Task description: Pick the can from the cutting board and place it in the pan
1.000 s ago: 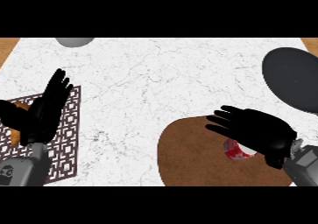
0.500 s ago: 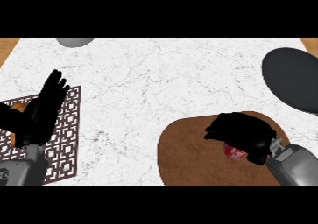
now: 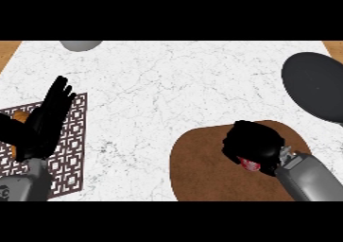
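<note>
Your right hand (image 3: 254,141) has closed since a second ago: the fingers that were spread over the board (image 3: 201,165) are now curled into a fist round the can (image 3: 248,164), of which you see only a red-and-white sliver under the palm. The can sits on the board's right half, low in the view. The board is a rounded slab of dark brown wood with a smooth matte face. Your left hand (image 3: 38,127) has barely shifted; it rests open at the left, fingers straight and pointing up, above a brown trivet (image 3: 69,142) with a pale lattice pattern. The counter (image 3: 174,85) is white marble with fine grey veins. Farther off at the right edge lies the pan (image 3: 320,85), a dark grey oval, smooth, well apart from the can. A grey rounded shape (image 3: 80,45) shows at the far edge.
</note>
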Controlling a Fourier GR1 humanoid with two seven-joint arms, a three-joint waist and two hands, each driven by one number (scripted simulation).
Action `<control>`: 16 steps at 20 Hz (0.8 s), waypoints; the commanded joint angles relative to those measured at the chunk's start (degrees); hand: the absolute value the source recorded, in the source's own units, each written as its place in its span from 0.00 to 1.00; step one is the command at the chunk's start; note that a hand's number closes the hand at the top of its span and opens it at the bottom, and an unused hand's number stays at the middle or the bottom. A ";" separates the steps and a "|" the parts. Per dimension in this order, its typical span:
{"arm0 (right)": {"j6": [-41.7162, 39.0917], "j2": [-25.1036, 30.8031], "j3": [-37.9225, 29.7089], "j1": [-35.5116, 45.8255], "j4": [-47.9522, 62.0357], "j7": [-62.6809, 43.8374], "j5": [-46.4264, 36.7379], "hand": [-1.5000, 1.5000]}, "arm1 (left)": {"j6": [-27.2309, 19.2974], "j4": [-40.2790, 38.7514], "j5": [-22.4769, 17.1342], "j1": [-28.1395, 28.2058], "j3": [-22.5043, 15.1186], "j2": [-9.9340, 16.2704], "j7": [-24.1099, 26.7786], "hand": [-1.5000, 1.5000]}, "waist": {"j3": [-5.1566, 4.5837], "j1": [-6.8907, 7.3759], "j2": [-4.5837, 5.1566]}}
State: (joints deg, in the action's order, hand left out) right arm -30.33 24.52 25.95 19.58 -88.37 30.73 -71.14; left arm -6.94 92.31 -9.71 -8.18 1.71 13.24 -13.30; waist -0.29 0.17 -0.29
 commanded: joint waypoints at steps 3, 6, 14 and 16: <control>-0.84 -0.85 -5.88 -4.16 -0.14 -1.66 2.56 1.00 | 0.94 -1.42 -0.07 -0.74 0.66 -0.70 0.86 0.50 | 0.28 -0.50 0.27; -2.46 -5.75 -13.54 -6.99 1.84 -13.63 4.34 1.00 | 0.62 1.18 -0.93 -0.92 2.63 1.98 -2.73 0.50 | 0.31 -1.33 0.01; 5.99 -10.68 -23.13 -10.12 -11.26 -27.31 3.32 1.00 | 0.35 -1.85 0.55 1.38 1.30 -1.30 2.98 0.50 | 0.25 -1.63 -0.02; 7.09 -9.37 -23.85 -7.82 -15.73 -27.99 1.99 1.00 | 0.66 -0.39 0.06 1.07 1.38 -0.60 0.83 0.50 | 0.26 -1.14 -0.09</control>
State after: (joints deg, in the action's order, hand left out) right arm -26.63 14.07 4.72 11.64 -96.93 5.29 -67.64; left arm -6.50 91.67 -9.64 -7.84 3.25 13.04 -12.84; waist -0.08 -1.11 -0.38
